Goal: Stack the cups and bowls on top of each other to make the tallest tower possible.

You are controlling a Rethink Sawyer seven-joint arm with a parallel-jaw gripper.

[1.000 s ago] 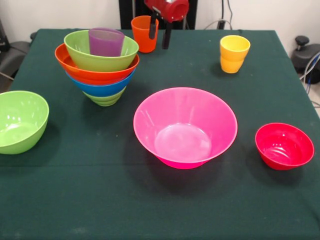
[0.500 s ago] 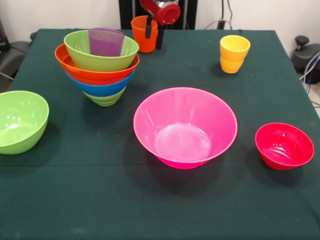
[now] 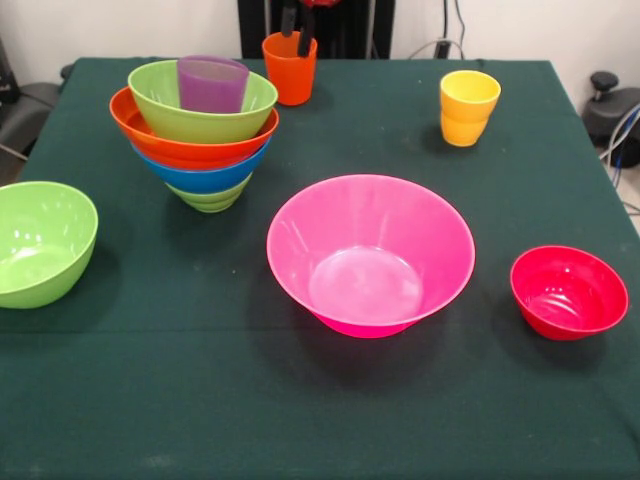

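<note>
Hovering gripper (image 3: 298,20) over orange cup (image 3: 290,67), probably lining up a grasp | fingers parted, holding nothing | tower (image 3: 197,130) stood nearby, purple cup nested.

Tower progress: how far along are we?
Done: the tower holds four nested bowls with the purple cup inside. In hand: nothing; the claw hangs over the orange cup. Left: that cup, yellow cup, pink bowl, red bowl, lime bowl.

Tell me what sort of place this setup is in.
Probably a robot lab or test room, not a home: a table draped in dark green cloth holds only plastic bowls and cups, loose cables hang at the right edge, and the gripper shows at the top.
</note>
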